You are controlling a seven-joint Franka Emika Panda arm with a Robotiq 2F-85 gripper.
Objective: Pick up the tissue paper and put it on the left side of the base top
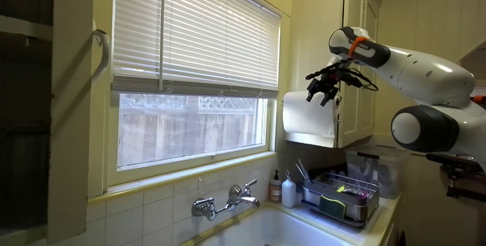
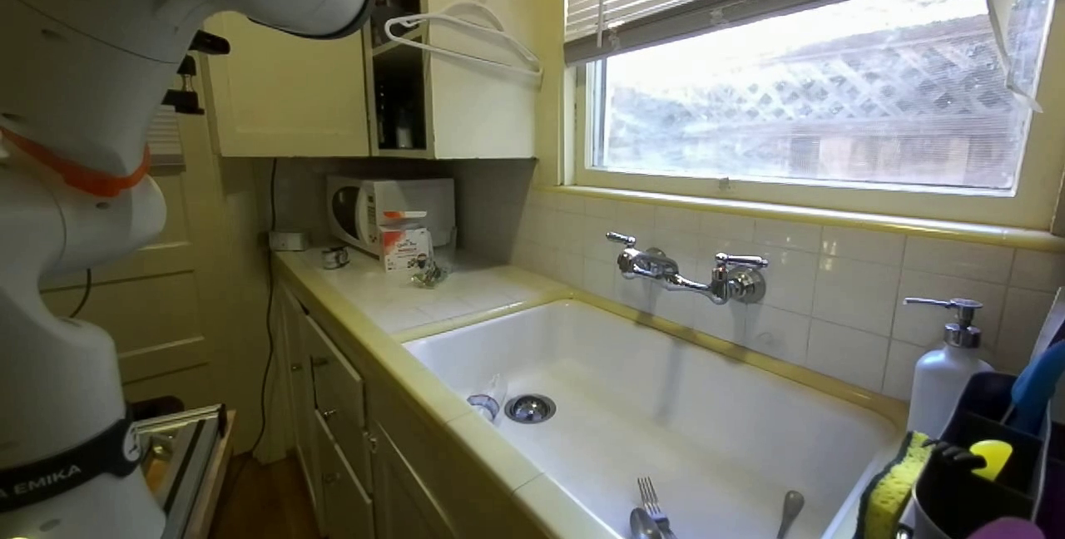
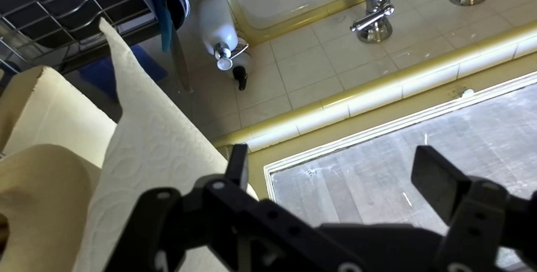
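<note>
Apparent step: pre-grasp approach; the gripper (image 3: 333,154) holds nothing, jaws spread wide, with the tissue paper (image 3: 155,158) at its 9 o'clock in the wrist view. Next, likely shift toward 9 o'clock, straddle the paper and close. The paper is white, ring-embossed, tapering to a corner at 10 o'clock.

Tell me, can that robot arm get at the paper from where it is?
Probably yes: the pincer is open, and nothing visible stands between it and the paper. In the wrist view, most lies outside the pincer's gap, so a sideways shift might be needed.
</note>
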